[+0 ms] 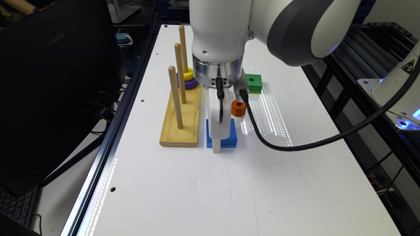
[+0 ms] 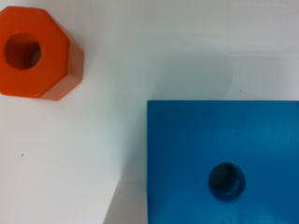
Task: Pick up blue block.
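Note:
The blue block (image 1: 229,139) lies flat on the white table, just to the exterior view's right of the wooden peg board. My gripper (image 1: 217,147) is lowered right onto it, its white body covering most of the block's top and its tip down at the block's near edge. In the wrist view the blue block (image 2: 224,140) is very close, its round centre hole (image 2: 226,181) plain to see, and it rests on the table surface.
An orange hexagonal block (image 1: 238,108) (image 2: 35,51) stands just behind the blue one. A green block (image 1: 253,82) sits farther back. The wooden base (image 1: 182,121) carries three pegs, with a yellow ring (image 1: 188,74) over a purple ring (image 1: 189,84). A black cable (image 1: 295,144) trails right.

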